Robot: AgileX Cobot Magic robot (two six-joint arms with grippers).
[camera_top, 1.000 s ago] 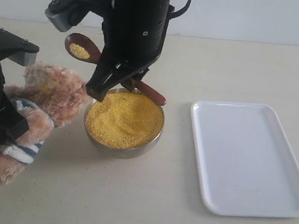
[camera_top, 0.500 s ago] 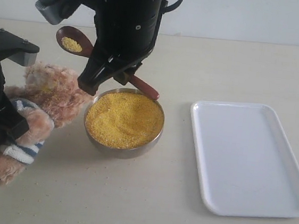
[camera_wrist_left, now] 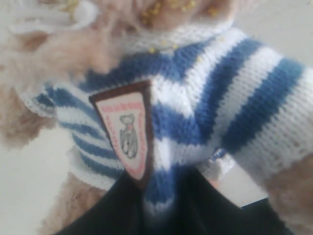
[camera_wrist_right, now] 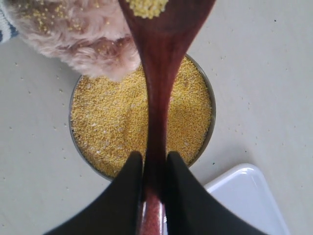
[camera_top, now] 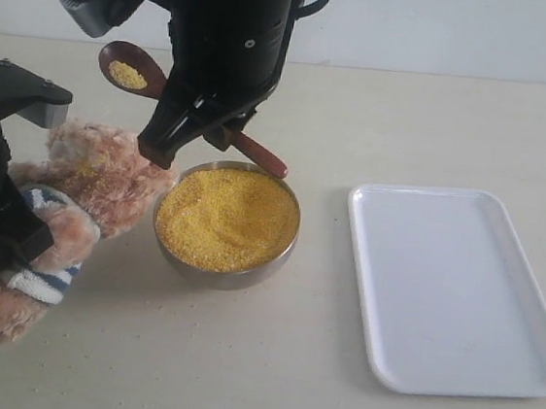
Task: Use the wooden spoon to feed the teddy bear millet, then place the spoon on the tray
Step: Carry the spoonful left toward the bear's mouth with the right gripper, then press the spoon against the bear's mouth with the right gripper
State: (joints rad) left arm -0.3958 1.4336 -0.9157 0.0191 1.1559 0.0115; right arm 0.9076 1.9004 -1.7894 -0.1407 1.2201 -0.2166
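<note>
— Spoon (camera_wrist_right: pixel 159 73), carrying millet (camera_top: pixel 127 74), has lifted leftward toward bear (camera_top: pixel 96 171); right gripper (camera_wrist_right: pixel 152 157) clamps its handle above far rim of bowl (camera_top: pixel 221 277).
— Left gripper (camera_wrist_left: pixel 159 198)?
— Pinching bear's shirt. Tray (camera_top: pixel 450 282) lies apart, right.

- One metal bowl (camera_top: pixel 222 270), holding one mass of millet (camera_top: pixel 225 217).
- One teddy bear (camera_top: pixel 90 180), just beside the bowl.
- One wooden spoon (camera_wrist_right: pixel 157 83), raised above the bowl's rim on the bear's side.
- One tray (camera_top: pixel 459 292), near the bowl, on the side away from the bear.
- Two grippers: the right gripper (camera_wrist_right: pixel 152 183) above the bowl, the left gripper (camera_wrist_left: pixel 161 208) beyond the bear from the bowl.
</note>
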